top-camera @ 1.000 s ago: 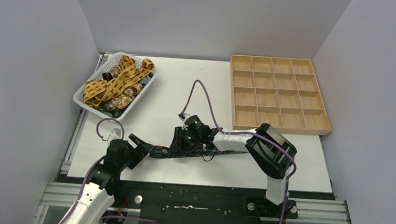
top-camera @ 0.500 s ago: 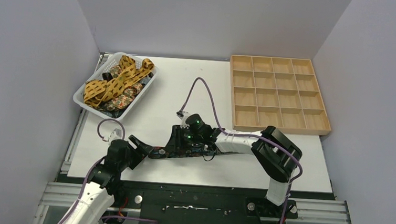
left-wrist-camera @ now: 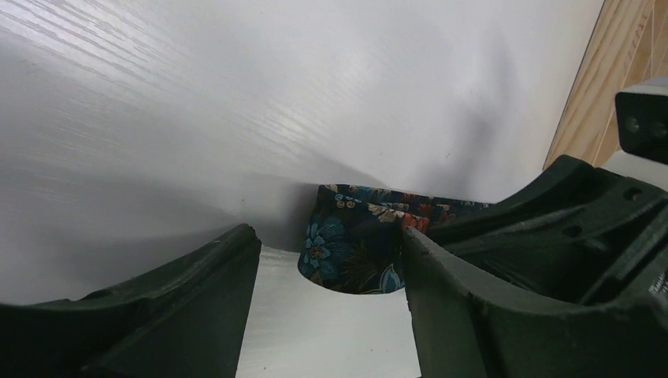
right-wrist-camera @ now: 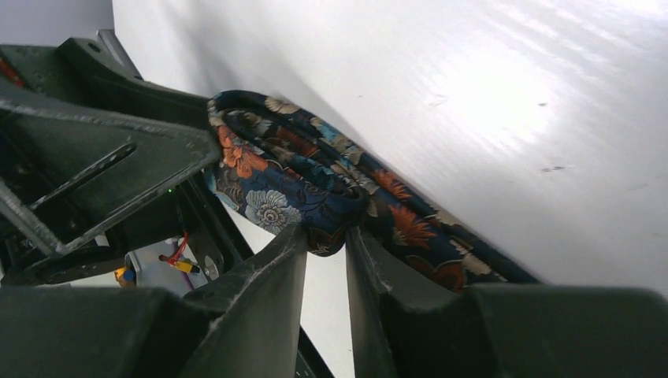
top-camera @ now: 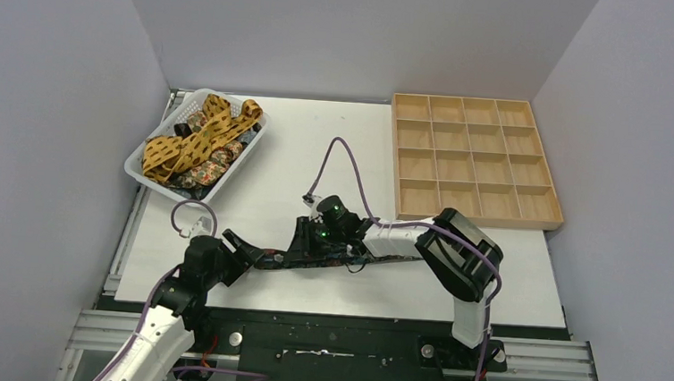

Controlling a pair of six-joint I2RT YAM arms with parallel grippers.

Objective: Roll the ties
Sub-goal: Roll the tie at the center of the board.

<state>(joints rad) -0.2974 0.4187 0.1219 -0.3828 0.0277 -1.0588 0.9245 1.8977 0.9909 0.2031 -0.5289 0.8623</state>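
One dark navy floral tie (top-camera: 275,260) lies along the near part of the white table. In the right wrist view its end is folded over into a loose loop (right-wrist-camera: 315,173). My right gripper (top-camera: 299,240) (right-wrist-camera: 324,236) is shut on the loop's lower edge. My left gripper (top-camera: 238,245) (left-wrist-camera: 327,240) stands open around the tie's rounded end (left-wrist-camera: 354,252), which touches the right finger (left-wrist-camera: 441,283); a gap remains beside the left finger. More ties (top-camera: 196,136), mustard-yellow and floral, lie heaped in a basket.
The white basket (top-camera: 137,172) stands at the far left of the table. A wooden tray with several compartments (top-camera: 472,157) sits at the far right. A purple cable (top-camera: 345,155) arcs above the right wrist. The table's near edge runs just this side of both grippers.
My left gripper's jaws have narrowed a little and it has edged toward the tie's end. The right gripper stays on the tie, and its arm's elbow has swayed slightly.
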